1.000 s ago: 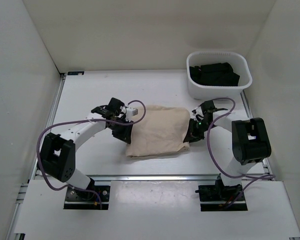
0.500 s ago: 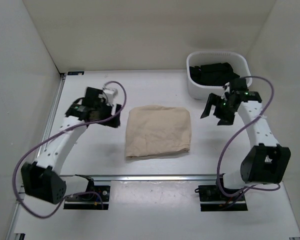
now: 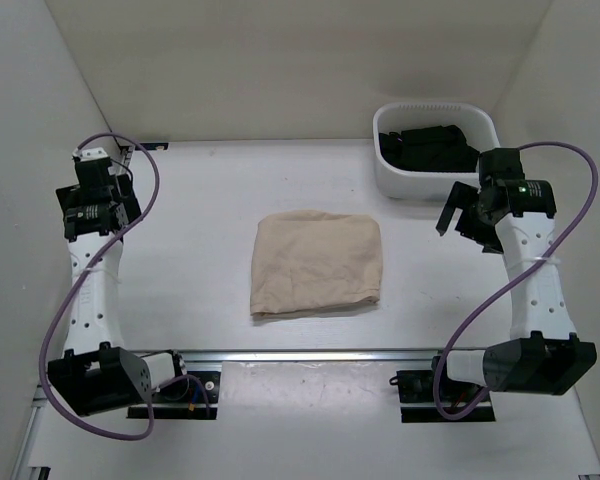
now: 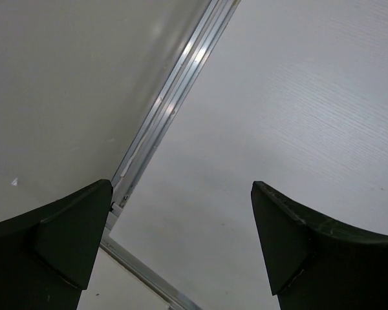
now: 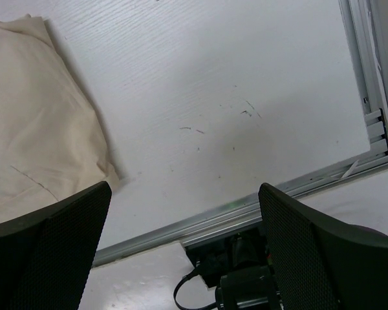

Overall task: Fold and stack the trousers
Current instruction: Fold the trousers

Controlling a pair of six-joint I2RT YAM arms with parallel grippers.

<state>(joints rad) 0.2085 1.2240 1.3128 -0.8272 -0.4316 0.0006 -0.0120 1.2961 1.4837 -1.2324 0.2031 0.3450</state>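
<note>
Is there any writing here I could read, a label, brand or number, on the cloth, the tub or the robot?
No text can be read in any view.
Trousers: plain, no print or tag showing.
Basket: plain white.
Left arm, right arm: any labels are too small to tell.
Table: the faint marks are scratches, not writing.

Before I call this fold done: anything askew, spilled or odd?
Nothing stands out. The trousers lie folded in one compact rectangle, its near edge slightly uneven. The black garments sit inside the white basket, and the left gripper and right gripper are open, touching nothing.
</note>
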